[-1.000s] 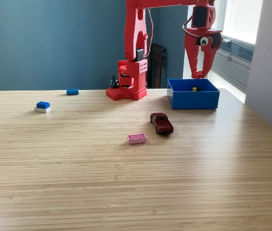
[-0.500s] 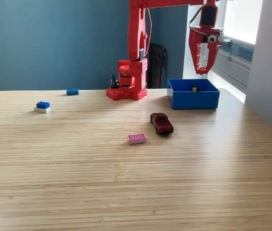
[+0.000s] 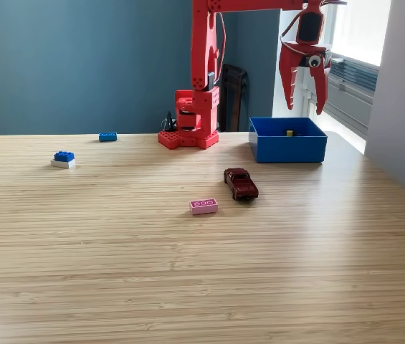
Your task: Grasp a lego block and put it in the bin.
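The blue bin (image 3: 288, 148) stands at the back right of the table in the exterior view, with a small yellow block (image 3: 289, 132) lying inside it. My red gripper (image 3: 304, 109) hangs above the bin, pointing down. It is open, its two fingers spread wide with nothing between them. A pink lego block (image 3: 203, 206) lies flat mid-table, well in front of the bin and to its left. At the far left, a blue block sits on a white one (image 3: 63, 159). Another blue block (image 3: 107, 136) lies behind that stack.
A dark red toy car (image 3: 241, 183) rests between the pink block and the bin. The arm's red base (image 3: 190, 123) stands at the table's back edge, left of the bin. A window and a wall lie on the right.
The gripper has kept about the same height above the bin, and its fingers now stand wider apart than half a second ago. The blocks, car and bin have not moved.
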Controlling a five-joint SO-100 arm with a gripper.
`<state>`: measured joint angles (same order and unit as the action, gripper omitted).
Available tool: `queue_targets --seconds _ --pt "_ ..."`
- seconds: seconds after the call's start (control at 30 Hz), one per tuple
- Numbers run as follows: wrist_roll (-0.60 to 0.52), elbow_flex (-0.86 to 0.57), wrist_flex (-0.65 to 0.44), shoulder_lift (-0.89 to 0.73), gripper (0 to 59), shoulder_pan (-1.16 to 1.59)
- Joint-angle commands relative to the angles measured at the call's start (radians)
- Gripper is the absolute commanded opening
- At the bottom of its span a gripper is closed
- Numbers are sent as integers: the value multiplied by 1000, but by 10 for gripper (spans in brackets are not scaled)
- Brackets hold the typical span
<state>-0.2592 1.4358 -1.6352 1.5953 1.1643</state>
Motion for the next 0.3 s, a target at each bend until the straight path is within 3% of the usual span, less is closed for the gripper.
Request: queue_targets --seconds 0.03,0.3 --pt "-23 -41 -14 74 201 -52" --pt "-46 -83 -6 74 157 -367"
